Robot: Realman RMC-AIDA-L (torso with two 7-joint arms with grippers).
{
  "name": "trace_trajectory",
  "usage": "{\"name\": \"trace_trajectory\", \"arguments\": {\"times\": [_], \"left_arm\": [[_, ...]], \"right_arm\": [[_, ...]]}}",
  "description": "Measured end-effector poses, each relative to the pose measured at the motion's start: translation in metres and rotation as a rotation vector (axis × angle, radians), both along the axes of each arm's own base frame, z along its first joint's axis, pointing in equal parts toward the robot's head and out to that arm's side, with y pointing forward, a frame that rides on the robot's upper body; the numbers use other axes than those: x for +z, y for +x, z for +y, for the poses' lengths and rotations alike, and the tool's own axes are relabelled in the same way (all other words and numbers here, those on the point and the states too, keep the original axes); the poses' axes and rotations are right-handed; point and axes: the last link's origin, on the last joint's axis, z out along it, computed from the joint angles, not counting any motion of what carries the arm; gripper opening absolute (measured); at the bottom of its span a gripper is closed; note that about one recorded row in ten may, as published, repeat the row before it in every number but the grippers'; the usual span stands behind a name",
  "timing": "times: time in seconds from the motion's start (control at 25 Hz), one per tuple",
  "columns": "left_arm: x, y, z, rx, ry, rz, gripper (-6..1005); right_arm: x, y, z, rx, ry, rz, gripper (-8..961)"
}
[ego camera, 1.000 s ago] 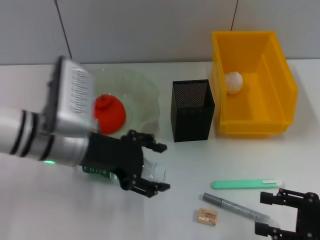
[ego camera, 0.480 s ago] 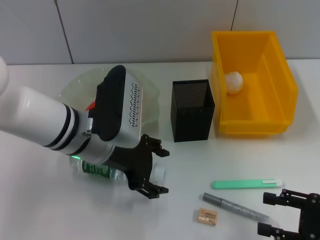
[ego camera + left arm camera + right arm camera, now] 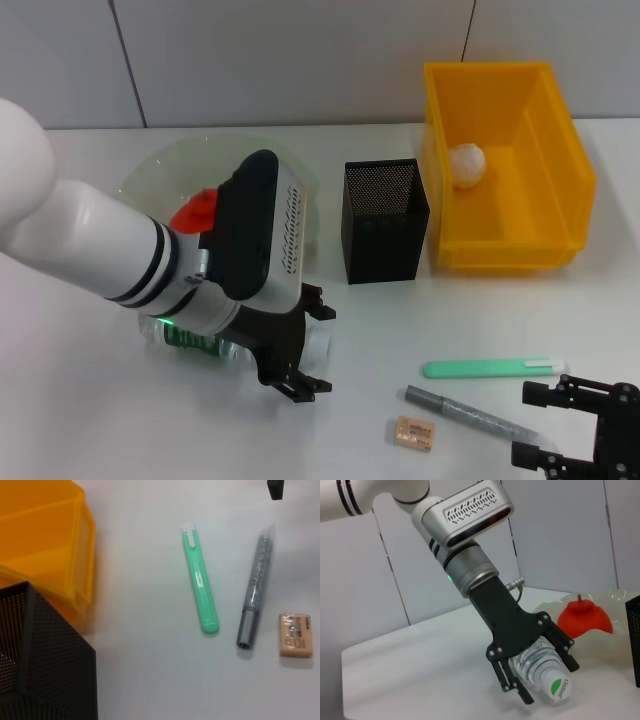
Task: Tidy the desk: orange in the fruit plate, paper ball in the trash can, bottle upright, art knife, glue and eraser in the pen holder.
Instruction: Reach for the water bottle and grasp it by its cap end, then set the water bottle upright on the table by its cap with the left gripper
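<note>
Near desk [image 3: 80,420] front, straddling lying bottle [image 3: 200,341] with left gripper [image 3: 300,345] fingers spread; risking rolling if closing off-centre.

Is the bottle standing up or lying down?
Lying down. The bottle rests on its side, cap end toward the right, with the open left claw straddling its neck.

White worktop [image 3: 420,320] with the bottle [image 3: 215,345] lying flat between the left jaws, fruit plate [image 3: 300,185], pen holder [image 3: 384,222] and yellow trash can [image 3: 505,165] out beyond them, and art knife [image 3: 492,369], glue [image 3: 468,414] and eraser [image 3: 411,433] toward the right jaws.
</note>
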Motion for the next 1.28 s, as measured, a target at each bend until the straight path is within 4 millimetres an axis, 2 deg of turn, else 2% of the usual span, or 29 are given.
{"name": "trace_trajectory", "arguments": {"times": [0.64,1.2,1.24,1.28], "left_arm": [[-0.006,-0.003,0.007,-0.018,0.024,0.04,811],[-0.014,-0.005,0.007,-0.043,0.037,0.121,476],[-0.01,0.006,0.003,-0.046,0.037,0.112,451],[-0.01,0.006,0.003,-0.046,0.037,0.112,451]], "right_arm": [[-0.002,-0.001,0.002,-0.007,-0.003,0.002,698],[-0.003,-0.001,0.003,-0.015,-0.009,0.009,698],[-0.003,-0.001,0.003,-0.017,-0.011,0.01,698],[-0.003,-0.001,0.003,-0.018,-0.012,0.011,698]]}}
